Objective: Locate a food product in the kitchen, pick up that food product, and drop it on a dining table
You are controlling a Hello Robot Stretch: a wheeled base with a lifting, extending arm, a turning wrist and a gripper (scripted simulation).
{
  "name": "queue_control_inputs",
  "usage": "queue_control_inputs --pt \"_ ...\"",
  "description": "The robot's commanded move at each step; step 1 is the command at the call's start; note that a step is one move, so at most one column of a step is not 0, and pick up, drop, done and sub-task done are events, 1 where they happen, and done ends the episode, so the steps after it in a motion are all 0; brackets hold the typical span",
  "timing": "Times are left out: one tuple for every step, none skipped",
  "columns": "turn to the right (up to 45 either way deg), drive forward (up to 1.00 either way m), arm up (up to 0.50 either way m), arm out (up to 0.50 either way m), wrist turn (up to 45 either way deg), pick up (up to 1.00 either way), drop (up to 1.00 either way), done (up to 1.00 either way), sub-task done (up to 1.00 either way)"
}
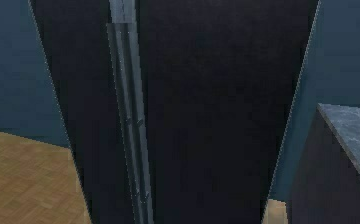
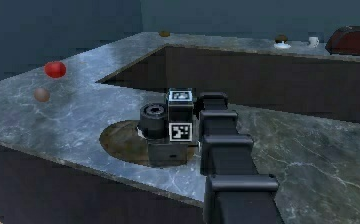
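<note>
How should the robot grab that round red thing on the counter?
Probably around its middle, the widest part, coming down from above. The round red thing looks like a ball with no handle, sitting on the flat counter with bare top around it. A small brownish thing lies close by but apart, so the pincer had best drop straight down.

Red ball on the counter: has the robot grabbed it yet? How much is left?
Not yet. Done: the robot is at the kitchen counter, fridge ahead. In hand: its arm stretches over the counter; I cannot tell whether the fingers hold anything. Left: picking up the red round thing lying on the counter, then carrying it to a dining table.
</note>
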Motion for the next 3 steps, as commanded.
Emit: queue_control_inputs --pt "0.0 0.0 -0.12 0.0 0.0 0.0 0.0 0.0 0.0" --pt "0.0 0.0 0.0 0.0 0.0 1.0 0.0 0.0 0.0" --pt "0.0 0.0 0.1 0.0 0.0 0.0 0.0 0.0 0.0"
